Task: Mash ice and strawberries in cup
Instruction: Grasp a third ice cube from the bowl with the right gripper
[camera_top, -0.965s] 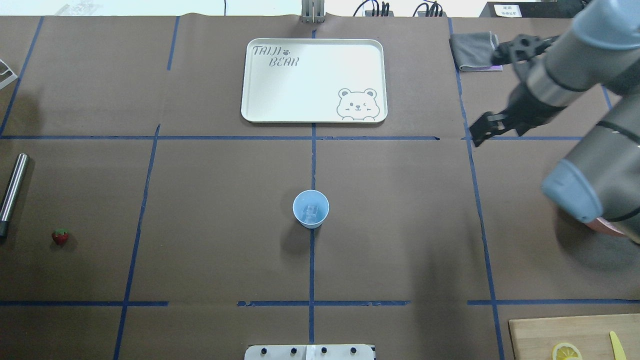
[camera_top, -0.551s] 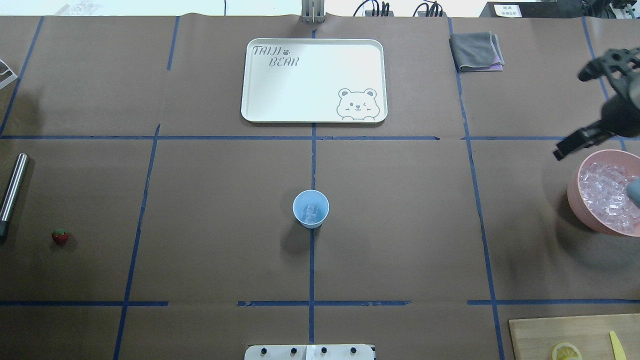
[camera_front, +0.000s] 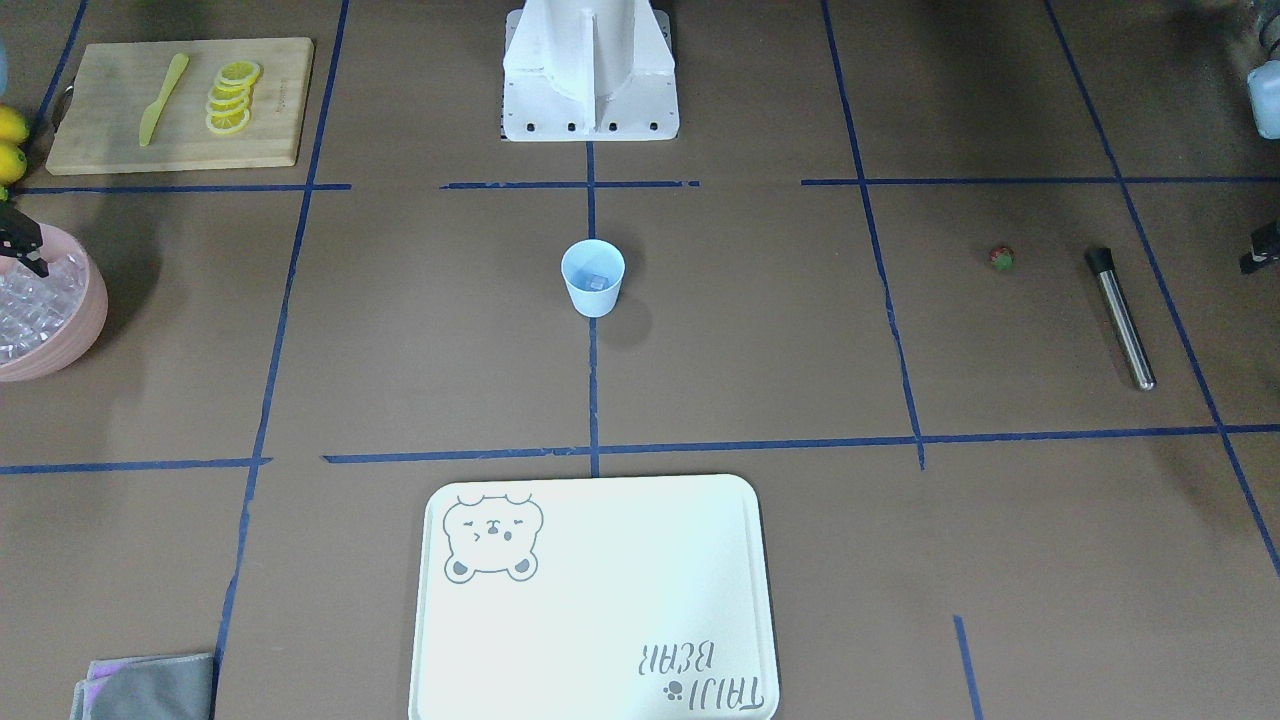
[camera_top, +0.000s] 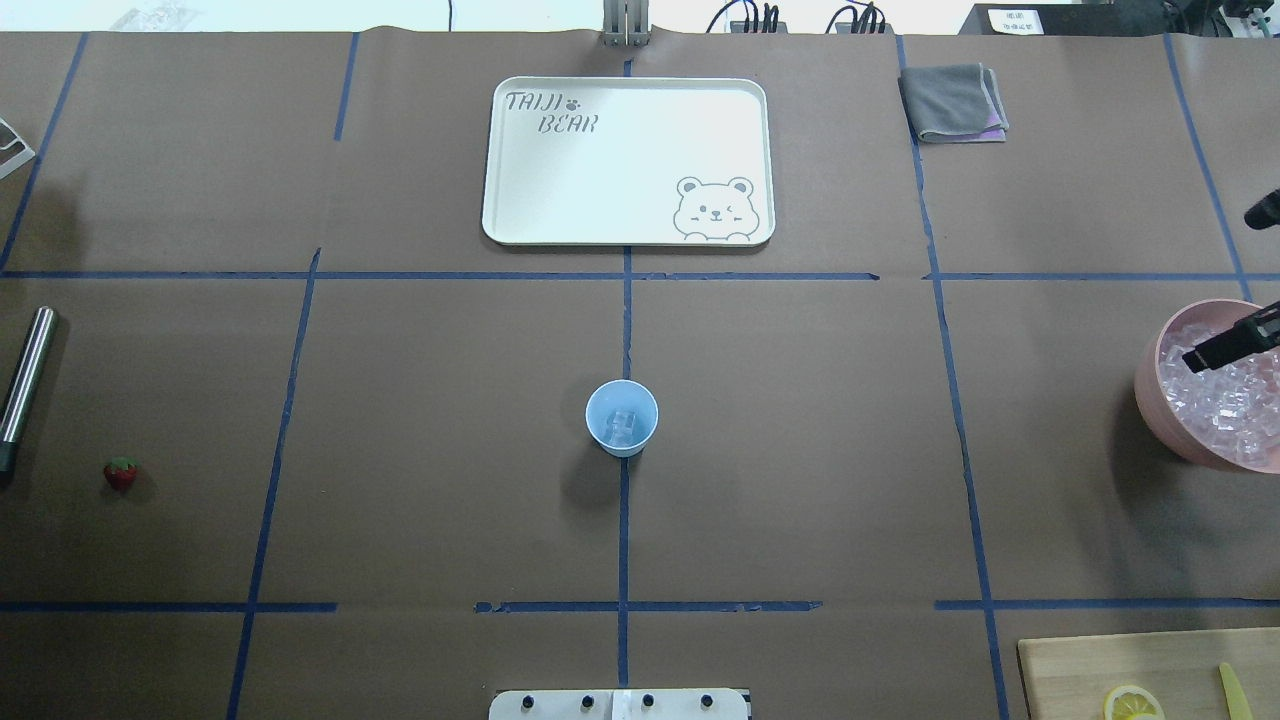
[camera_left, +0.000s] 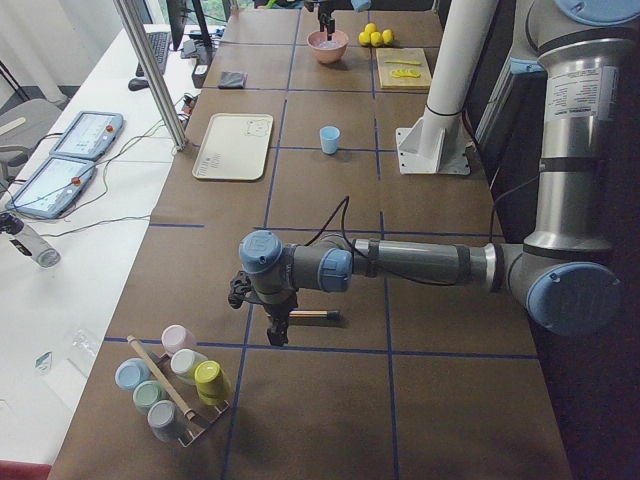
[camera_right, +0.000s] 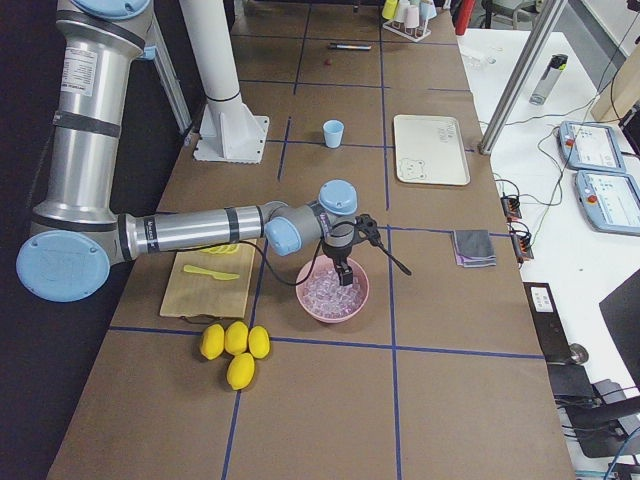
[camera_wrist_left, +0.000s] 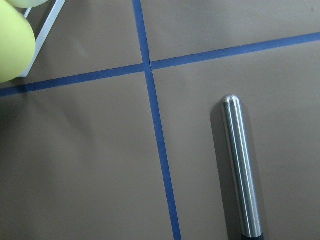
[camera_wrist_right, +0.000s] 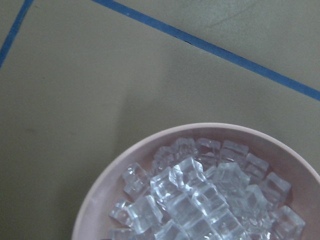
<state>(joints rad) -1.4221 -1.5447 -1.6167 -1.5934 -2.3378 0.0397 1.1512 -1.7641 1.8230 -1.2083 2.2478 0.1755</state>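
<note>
1. Overhead exterior: the right gripper (camera_top: 1217, 292) has moved from right of mid-table to the table's far right edge within the last few secs. It now sits over the pink bowl (camera_top: 1148, 392), with most of the arm out of this view.
2. Its fingers are spread wide with nothing between them. One fingertip is over the heap of ice (camera_top: 1225, 410) and the other is beyond the bowl's far rim. The right wrist cam looks straight down on the cubes.
3. The cup (camera_top: 621, 418) hasn't moved. It stands upright at table centre on the blue tape line, well apart from the bowl, w/ one ice cube (camera_top: 622, 424) showing at its bottom.
4. Judgement: the arm is back for another cube, so the ice-loading step is prob. ongoing. Next comes a descent into the heap and a pinch on one cube.
5. The strawberry (camera_top: 121, 473) lies on the table at the far left, not yet in the cup. The metal rod (camera_top: 27, 375) lies flat near it.
6. The left gripper (camera_left: 272, 325) hangs just beside the rod's end. Whether it is apart or together can't be told, as its wrist cam shows the rod but no fingers.
7. Mashing hasn't begun, so the task looks early-stage.
</note>
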